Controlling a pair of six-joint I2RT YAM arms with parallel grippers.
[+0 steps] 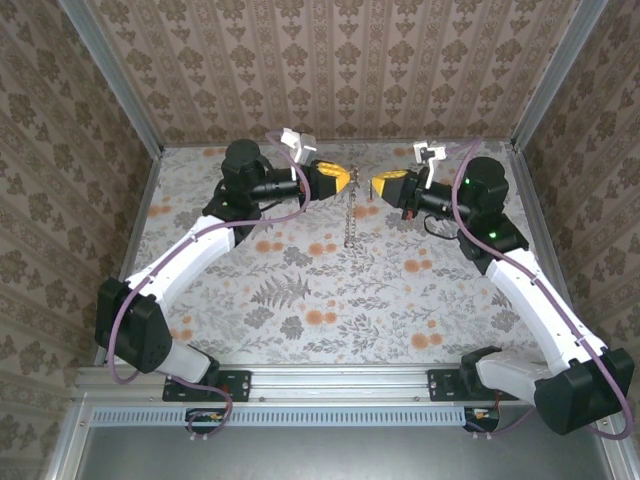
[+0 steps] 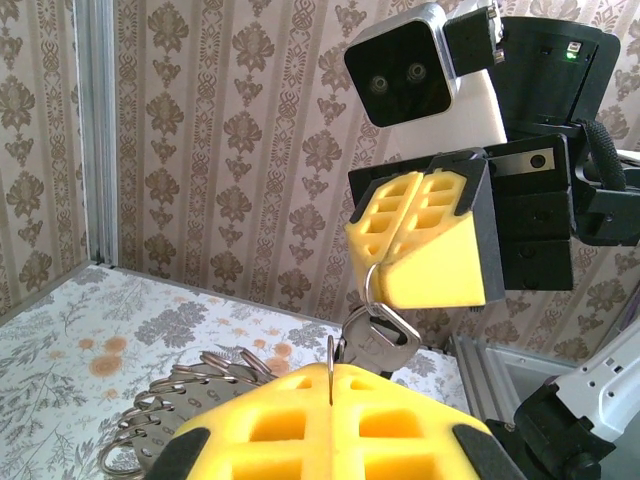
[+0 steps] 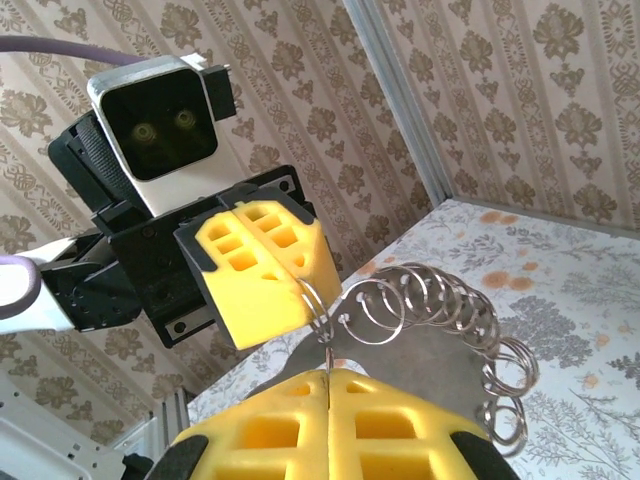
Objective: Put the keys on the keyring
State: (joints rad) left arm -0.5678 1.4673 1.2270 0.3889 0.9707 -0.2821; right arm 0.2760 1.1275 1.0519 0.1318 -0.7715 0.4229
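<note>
Two arms (image 1: 200, 250) bend inward, left pincer (image 1: 348, 180) facing right pincer (image 1: 374, 185).

Yellow pads in black housings are seen on the left gripper (image 1: 348, 180) and the right gripper (image 1: 376, 186). The key (image 2: 382, 338) and the keyring chain (image 3: 445, 305) are silver. The tablecloth (image 1: 300, 310) is printed with orange blossoms and grey leaves; the walls (image 1: 330, 70) are papered in tan damask.

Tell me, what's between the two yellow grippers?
A chain of rings hangs between the left gripper and right gripper in the top view.
</note>
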